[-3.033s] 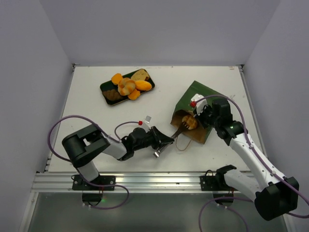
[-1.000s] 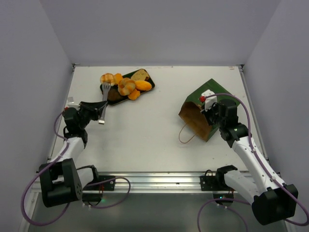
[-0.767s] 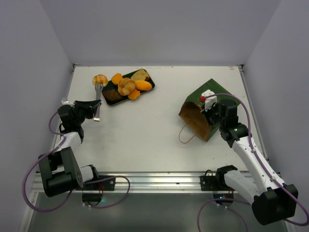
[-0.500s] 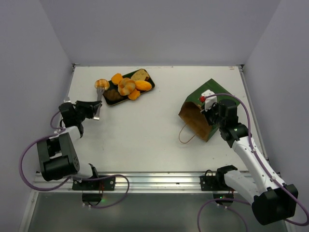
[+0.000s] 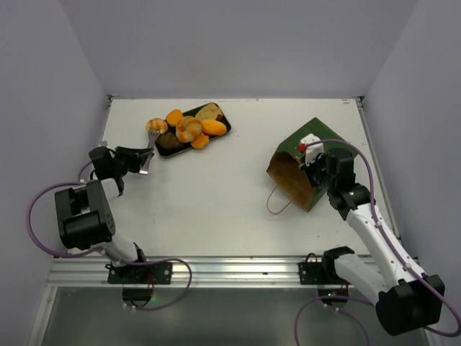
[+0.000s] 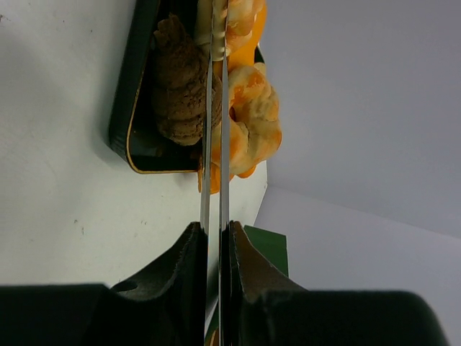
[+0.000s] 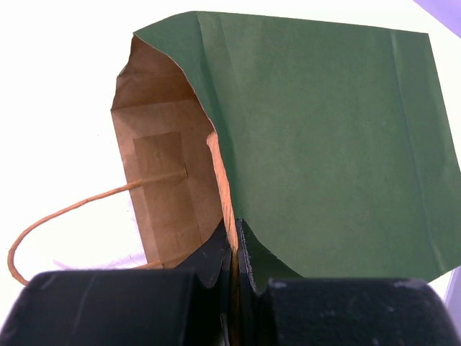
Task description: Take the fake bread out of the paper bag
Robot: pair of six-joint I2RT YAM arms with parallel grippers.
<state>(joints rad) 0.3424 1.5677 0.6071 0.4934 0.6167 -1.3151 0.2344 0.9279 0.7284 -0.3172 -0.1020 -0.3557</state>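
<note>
The dark green paper bag (image 5: 301,155) lies on its side at the right, its brown mouth facing left. My right gripper (image 5: 311,167) is shut on the bag's upper rim (image 7: 229,209); no bread shows in the part of the inside that is visible. My left gripper (image 5: 137,160) is shut on metal tongs (image 6: 215,144). The tongs pinch a tan-orange roll (image 5: 153,126) at the left end of the dark green tray (image 5: 163,153). Several bread pieces lie on the tray, among them a brown piece (image 6: 180,94) and an orange-yellow twist (image 6: 253,122).
The bag's string handle (image 5: 274,205) loops onto the table in front of the bag. The tray stands at the back left. The side walls run close to both arms.
My left arm has carried the roll in the tongs from the bag across to the tray, swinging a little left and then back right. The right gripper and the bag have moved a little to the right.
</note>
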